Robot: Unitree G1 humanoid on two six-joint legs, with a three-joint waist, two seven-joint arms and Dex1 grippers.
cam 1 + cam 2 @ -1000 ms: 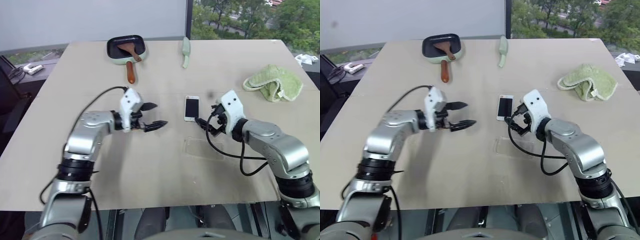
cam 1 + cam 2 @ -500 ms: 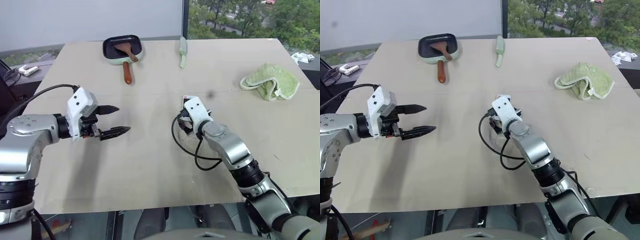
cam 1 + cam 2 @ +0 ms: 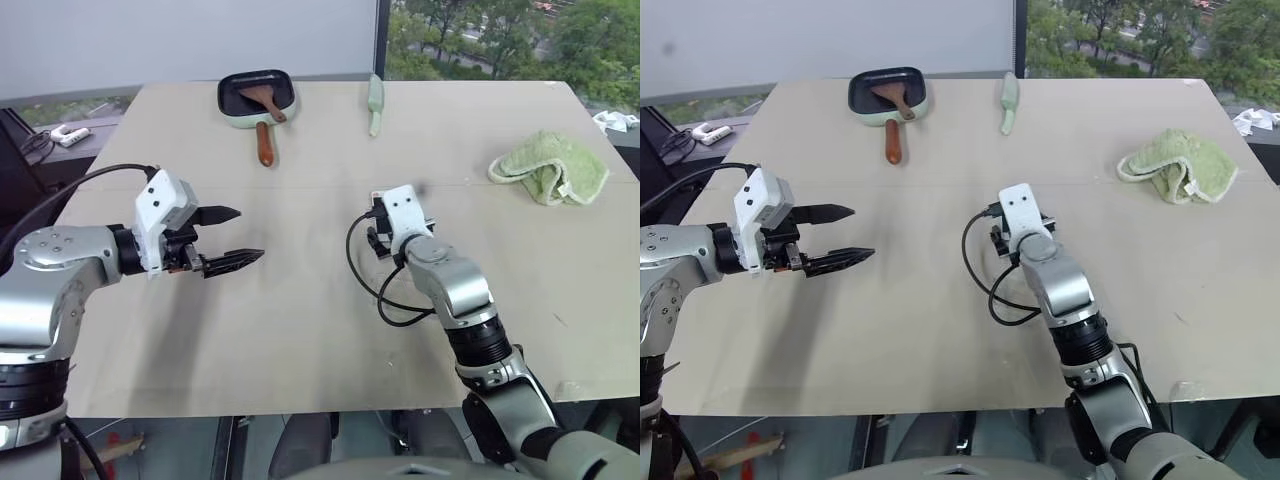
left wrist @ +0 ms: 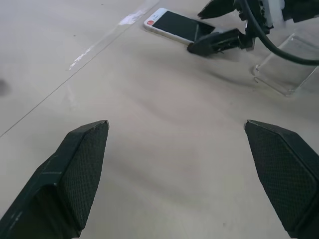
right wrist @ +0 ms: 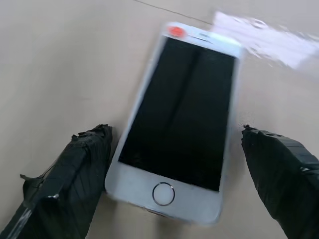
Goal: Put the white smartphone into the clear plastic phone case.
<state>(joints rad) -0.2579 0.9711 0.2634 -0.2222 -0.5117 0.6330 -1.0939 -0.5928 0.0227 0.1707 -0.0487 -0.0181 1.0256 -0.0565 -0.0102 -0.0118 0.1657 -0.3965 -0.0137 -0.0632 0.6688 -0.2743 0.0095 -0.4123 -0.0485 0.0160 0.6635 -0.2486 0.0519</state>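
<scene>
one phone (image 5: 180,117), one case (image 4: 289,69), one pan (image 3: 256,95), one towel (image 3: 549,166)

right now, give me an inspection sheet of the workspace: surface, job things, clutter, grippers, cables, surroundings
surface: beige table, a seam running across it.
job's things: white smartphone flat, screen up, near mid-table; clear plastic phone case lying beside it, with no phone in it.
clutter: dark pan with a wooden spatula in it, pale green utensil, green cloth, all at the far side.
grippers: left gripper open, above bare table; right gripper open, fingers straddling the phone's near end, not closed on it.
cables: black cable looping from the right wrist.
surroundings: window with trees behind the table.
</scene>
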